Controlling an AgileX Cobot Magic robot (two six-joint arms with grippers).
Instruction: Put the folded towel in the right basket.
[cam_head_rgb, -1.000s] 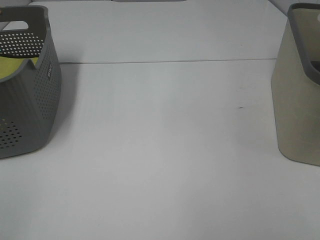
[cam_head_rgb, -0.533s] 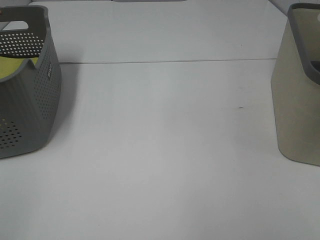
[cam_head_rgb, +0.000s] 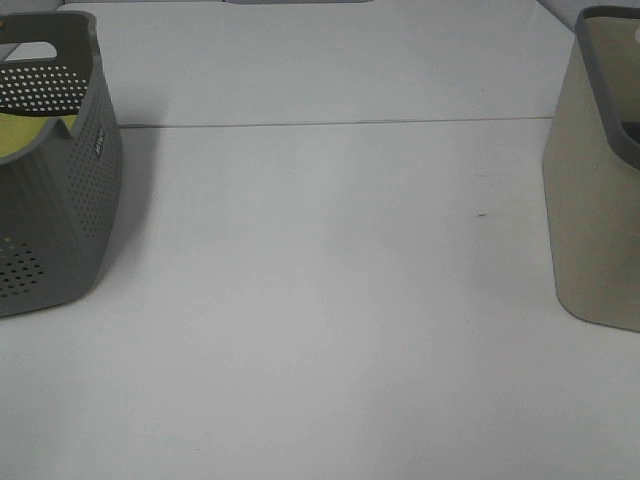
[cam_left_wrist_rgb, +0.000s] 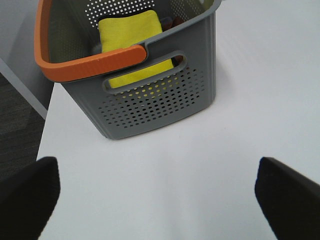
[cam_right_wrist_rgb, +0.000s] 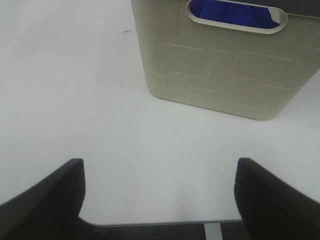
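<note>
The folded yellow towel (cam_left_wrist_rgb: 131, 35) lies inside the grey perforated basket (cam_head_rgb: 60, 200), at nine o'clock on the white table (cam_head_rgb: 330, 300). The beige basket (cam_head_rgb: 595, 200) waits well apart at three o'clock, something blue visible through its handle slot. Nothing has moved over the last second, so I'd judge the task hasn't begun. The left gripper (cam_left_wrist_rgb: 160, 200) is spread wide and empty, pointed at the grey basket; the right gripper (cam_right_wrist_rgb: 160, 195) likewise gapes, holding nothing.
</note>
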